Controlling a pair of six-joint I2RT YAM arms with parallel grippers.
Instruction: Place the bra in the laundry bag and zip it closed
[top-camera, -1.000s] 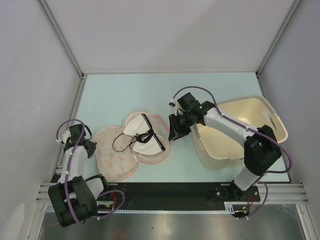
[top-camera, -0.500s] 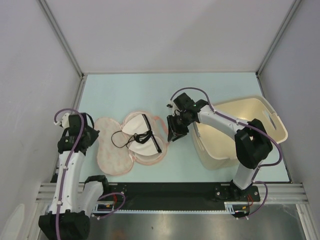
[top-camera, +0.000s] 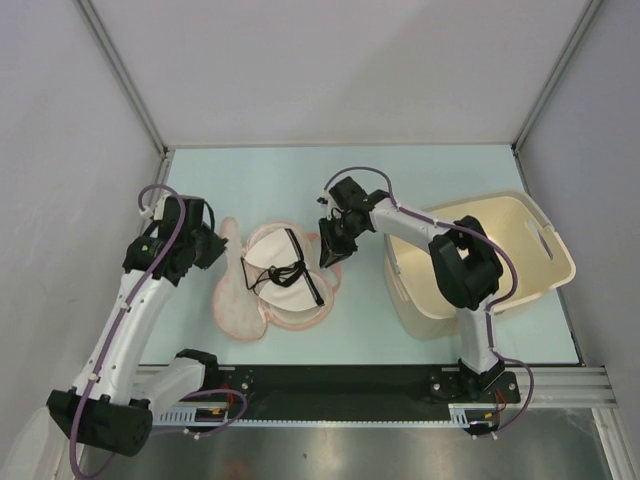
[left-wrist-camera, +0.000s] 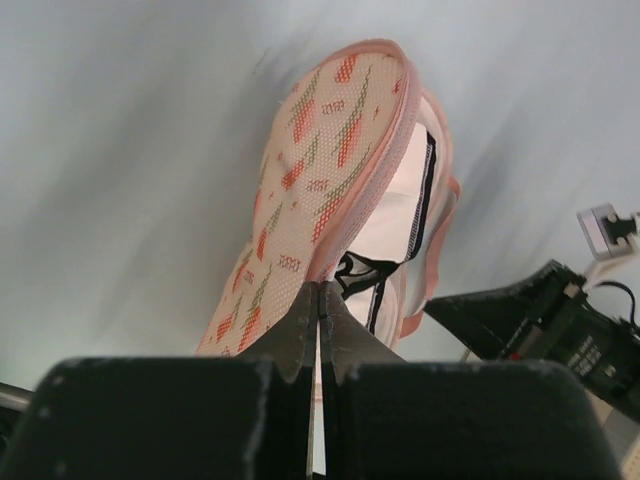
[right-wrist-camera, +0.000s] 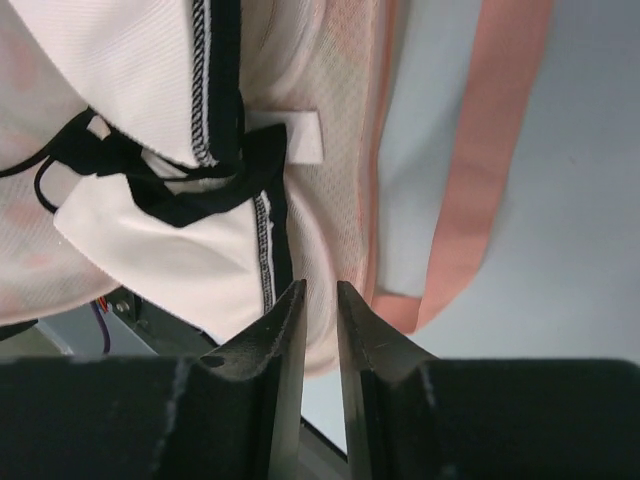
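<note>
bra on laundry bag; basket right

The bag is seen lying open on the table, with its left half raised on edge where it is met by the left gripper. The bra is laid in the right half, its black straps bunched across the cups. The right gripper is set at the bag's right rim. A basket is placed further right, apart from the bag.

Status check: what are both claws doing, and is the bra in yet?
Left gripper shut on laundry bag flap, lifted. Right gripper nearly closed at its other rim, grip unclear. Bra lies on open half, bag unzipped. Nothing blocking.
</note>
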